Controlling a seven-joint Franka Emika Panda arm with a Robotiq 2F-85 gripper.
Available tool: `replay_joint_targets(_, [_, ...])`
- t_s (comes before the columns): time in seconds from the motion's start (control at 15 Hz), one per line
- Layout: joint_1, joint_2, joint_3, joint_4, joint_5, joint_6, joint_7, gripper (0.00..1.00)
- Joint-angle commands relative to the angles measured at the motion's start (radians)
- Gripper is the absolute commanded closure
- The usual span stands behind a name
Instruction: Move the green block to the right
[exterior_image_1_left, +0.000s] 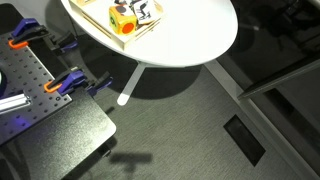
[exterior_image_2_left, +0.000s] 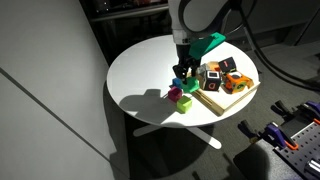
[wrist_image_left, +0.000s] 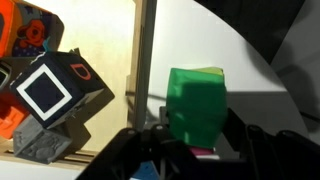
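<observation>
The jaws stand on either side of the green block (wrist_image_left: 197, 105) in the wrist view, their dark tips at its lower corners, but whether they press on it or stand just clear cannot be told. In an exterior view the gripper (exterior_image_2_left: 183, 72) hangs over the middle of the round white desk (exterior_image_2_left: 140, 80), just above a small cluster of blocks, with the green block (exterior_image_2_left: 184, 103) right at the jaws and a pink block (exterior_image_2_left: 174, 94) beside it. Just beside the green block lies a wooden tray (wrist_image_left: 110, 60) holding a black-and-white cube (wrist_image_left: 58, 88) and orange pieces. The tray (exterior_image_1_left: 100, 18) also carries a yellow-orange cube (exterior_image_1_left: 124, 24) near the desk's edge.
</observation>
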Motion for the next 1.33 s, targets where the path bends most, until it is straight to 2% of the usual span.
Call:
replay_joint_targets(0.0, [-0.005,-0.113,-0.013,-0.127,-0.029,0.009,0.074,0.7])
replay_joint_targets(0.4, [-0.047,-0.232,-0.033,-0.301,-0.066,0.06,0.149,0.7])
replay_joint_targets(0.93, [-0.142,-0.323,-0.06,-0.482,-0.123,0.247,0.184,0.7])
replay_joint_targets(1.0, [-0.15,-0.331,-0.062,-0.495,-0.135,0.264,0.191,0.58])
replay_joint_targets(1.07, [-0.155,-0.34,-0.061,-0.505,-0.143,0.271,0.196,0.2])
replay_joint_targets(1.2, [-0.163,-0.355,-0.055,-0.517,-0.145,0.277,0.195,0.19])
replay_joint_targets(1.27, [-0.165,-0.365,-0.052,-0.521,-0.144,0.273,0.197,0.14])
